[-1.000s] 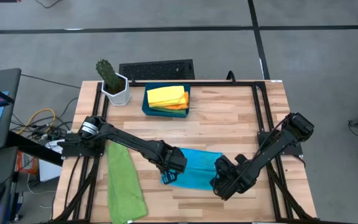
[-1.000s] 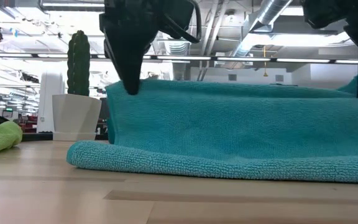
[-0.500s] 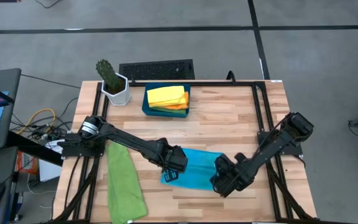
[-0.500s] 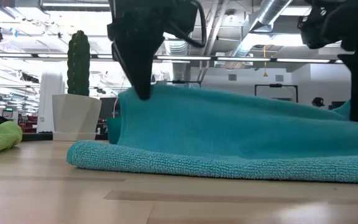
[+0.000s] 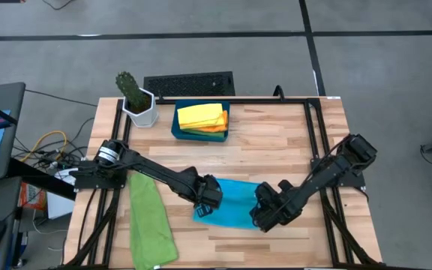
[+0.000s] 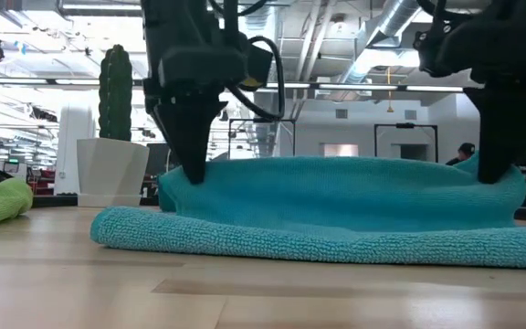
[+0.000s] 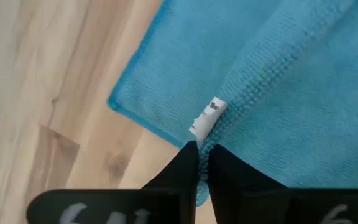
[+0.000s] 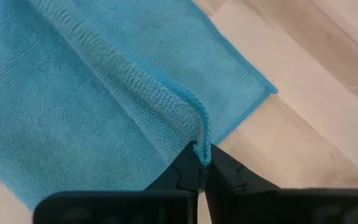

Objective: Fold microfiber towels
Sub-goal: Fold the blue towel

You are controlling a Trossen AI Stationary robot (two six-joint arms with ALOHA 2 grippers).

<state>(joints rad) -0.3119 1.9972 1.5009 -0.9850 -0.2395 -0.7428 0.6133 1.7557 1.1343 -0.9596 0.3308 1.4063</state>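
Both arms reach in low over the sky-blue towel (image 5: 235,204), which lies near the front edge of the table (image 5: 276,142). The left gripper (image 5: 207,196) stands at one end of the cloth and the right gripper (image 5: 265,213) at the other, each pointing steeply down. In the left wrist view the left gripper's fingers (image 7: 188,163) sit almost together, pinching a raised fold of the towel right beside its white tag (image 7: 206,116). In the right wrist view the right gripper (image 8: 201,163) likewise nips a corded ridge of the cloth between near-closed fingertips.

A second ago the held edge stood taller in the low view and stretched nearly flat between the two grippers; now it has sunk into a low rounded hump over the bottom layer, and from above the two grippers have drawn a little closer together. The grips look a touch looser than before, though the change is too slight to be sure of.

The high view shows the rest: a green towel (image 5: 151,223) outboard of the left gripper, and a teal tray (image 5: 177,124) holding a yellow towel (image 5: 199,115) over an orange towel (image 5: 217,127), well beyond both grippers. The low view alone shows the fold's two layers in profile, with a potted cactus (image 6: 114,132) behind.
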